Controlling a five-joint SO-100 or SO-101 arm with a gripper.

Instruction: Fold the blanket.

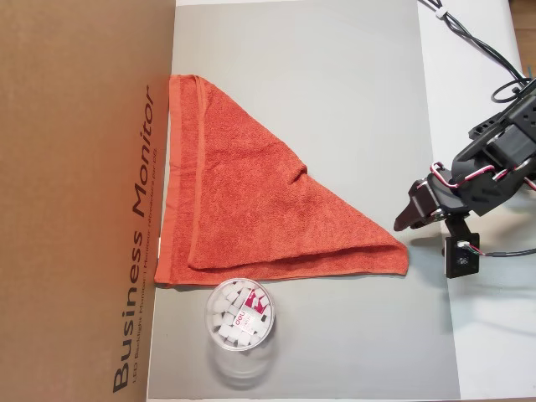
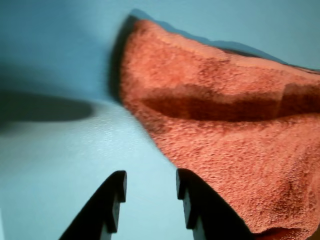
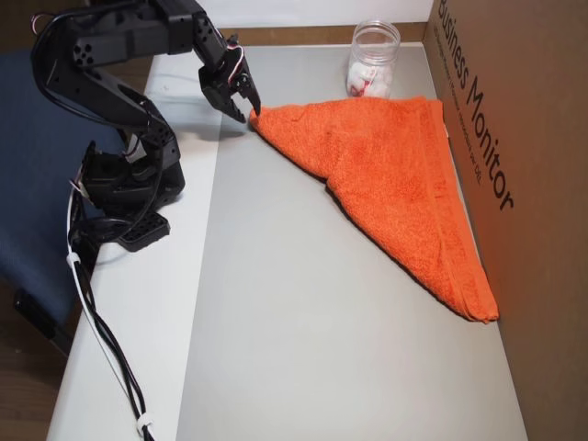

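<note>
The orange-red terry-cloth blanket (image 1: pixel 260 201), folded into a triangle, lies on the grey mat (image 1: pixel 335 335) beside the clear round cup (image 1: pixel 240 314). The black two-finger gripper (image 2: pixel 150 192) sits at its pointed corner, jaws apart and empty.

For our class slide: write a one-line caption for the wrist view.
Open gripper hovering beside the folded corner of the orange blanket on the grey mat.

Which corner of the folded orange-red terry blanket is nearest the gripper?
The sharp pointed tip of the orange-red terry blanket, beside the gripper; the other two corners lie along the cardboard box.
</note>
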